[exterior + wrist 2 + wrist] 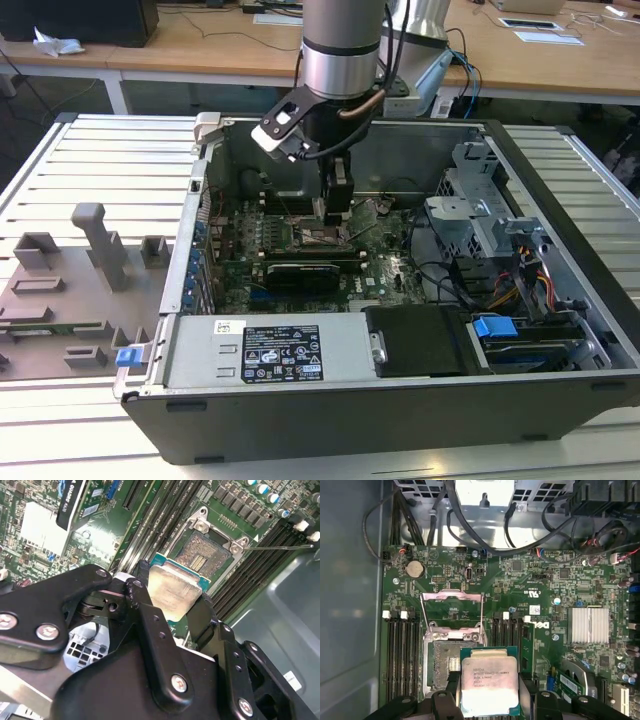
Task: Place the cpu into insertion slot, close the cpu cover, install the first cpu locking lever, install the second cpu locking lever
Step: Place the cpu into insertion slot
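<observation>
An open computer case (pixel 400 415) lies on the slatted surface (pixel 100 160) in the exterior view. Grey fixtures (pixel 95 240) stand at its nine o'clock, with a blue clip (pixel 494 326) inside at four.

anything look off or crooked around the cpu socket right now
Nothing looks damaged. The small square silvery-topped cpu is not seated: black fingers hold it above the square insertion slot with its dark pin field, overlapping only one side of it. The thin silver metal cpu cover frame stands flipped open.
</observation>
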Motion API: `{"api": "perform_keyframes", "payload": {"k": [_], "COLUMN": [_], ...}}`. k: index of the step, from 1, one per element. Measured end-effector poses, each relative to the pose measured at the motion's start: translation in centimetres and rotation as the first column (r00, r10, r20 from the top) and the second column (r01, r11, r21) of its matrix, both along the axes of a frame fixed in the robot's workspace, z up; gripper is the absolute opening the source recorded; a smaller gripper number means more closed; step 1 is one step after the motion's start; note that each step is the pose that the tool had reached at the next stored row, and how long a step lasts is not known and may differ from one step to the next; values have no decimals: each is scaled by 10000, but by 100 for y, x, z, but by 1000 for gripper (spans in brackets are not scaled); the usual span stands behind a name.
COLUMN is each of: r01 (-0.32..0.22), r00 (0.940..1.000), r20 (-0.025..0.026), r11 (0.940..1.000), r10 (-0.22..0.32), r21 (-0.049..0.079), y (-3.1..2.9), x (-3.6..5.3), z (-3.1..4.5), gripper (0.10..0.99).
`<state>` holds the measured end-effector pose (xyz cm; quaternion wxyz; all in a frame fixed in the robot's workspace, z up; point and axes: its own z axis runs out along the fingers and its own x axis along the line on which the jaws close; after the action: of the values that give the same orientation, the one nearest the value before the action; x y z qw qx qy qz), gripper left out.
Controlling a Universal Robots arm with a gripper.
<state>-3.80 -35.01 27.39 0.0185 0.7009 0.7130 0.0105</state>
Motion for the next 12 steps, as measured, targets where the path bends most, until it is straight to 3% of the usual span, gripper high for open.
{"api": "perform_keyframes", "payload": {"k": [5, 12], "r01": [7, 31], "r00": [10000, 10000], "r20": [0, 1], "r11": [10000, 10000], "r10": [-7, -31], "r21": [4, 13], "y": [47, 214], "x": [-1, -47], "z": [-69, -133], "gripper": [545, 545]}}
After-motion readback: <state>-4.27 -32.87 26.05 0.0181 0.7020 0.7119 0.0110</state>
